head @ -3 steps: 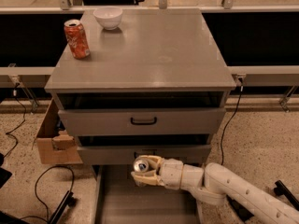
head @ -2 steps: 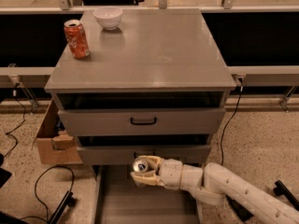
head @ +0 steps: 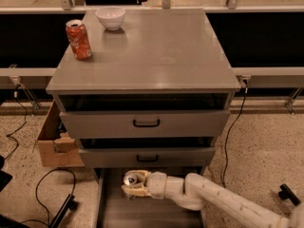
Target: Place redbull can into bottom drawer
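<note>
**Tool and task item.** The gripper [head: 132, 187] is recorded at the lower centre of the frame, carried on a white arm [head: 223, 205] that enters from the lower right. It is closed around the redbull can [head: 131, 178]. The can is clasped between the cream fingers [head: 138, 192], with its shiny top turned up towards the camera. Only that top and a little of the body are seen. The can is held over the pulled-out bottom drawer [head: 137, 216], just below the front of the middle drawer [head: 190, 156]. Whether it touches the drawer floor cannot be made out, though it appears to be held clear.

**Count.**
- One redbull can is noted.
- One orange-red soda can [head: 79, 39] stands upright at the upper left of the frame, on the cabinet top [head: 156, 56].
- One white bowl [head: 110, 17] is set just to the right of it and further back.
- Three drawers are counted. The top drawer [head: 190, 122] and the middle drawer are each fitted with one black handle.
- One cardboard box [head: 53, 144] is seen on the floor at the left of the cabinet.
- One gripper is noted.
</note>
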{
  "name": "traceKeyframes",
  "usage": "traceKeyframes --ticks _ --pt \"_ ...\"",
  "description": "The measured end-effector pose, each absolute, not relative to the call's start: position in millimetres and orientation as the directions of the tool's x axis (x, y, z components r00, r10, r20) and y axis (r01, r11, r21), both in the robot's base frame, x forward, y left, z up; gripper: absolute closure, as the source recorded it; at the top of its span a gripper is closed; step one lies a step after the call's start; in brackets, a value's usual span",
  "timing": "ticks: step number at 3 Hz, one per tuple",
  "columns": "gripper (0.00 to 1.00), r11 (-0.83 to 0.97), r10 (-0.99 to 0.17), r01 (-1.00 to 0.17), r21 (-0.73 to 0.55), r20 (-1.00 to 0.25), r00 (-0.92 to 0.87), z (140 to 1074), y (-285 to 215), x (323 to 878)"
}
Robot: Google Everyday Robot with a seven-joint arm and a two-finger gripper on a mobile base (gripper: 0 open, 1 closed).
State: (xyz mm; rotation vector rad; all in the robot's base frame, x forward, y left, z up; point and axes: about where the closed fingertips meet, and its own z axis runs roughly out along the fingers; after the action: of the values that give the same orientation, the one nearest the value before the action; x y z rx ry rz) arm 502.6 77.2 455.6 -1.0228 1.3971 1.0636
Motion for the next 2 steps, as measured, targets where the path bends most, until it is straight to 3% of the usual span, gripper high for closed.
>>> traceKeyframes --ticks 2 --pt "1.0 0.174 0.0 -0.981 0.089 -0.996 -0.09 324 126 528"
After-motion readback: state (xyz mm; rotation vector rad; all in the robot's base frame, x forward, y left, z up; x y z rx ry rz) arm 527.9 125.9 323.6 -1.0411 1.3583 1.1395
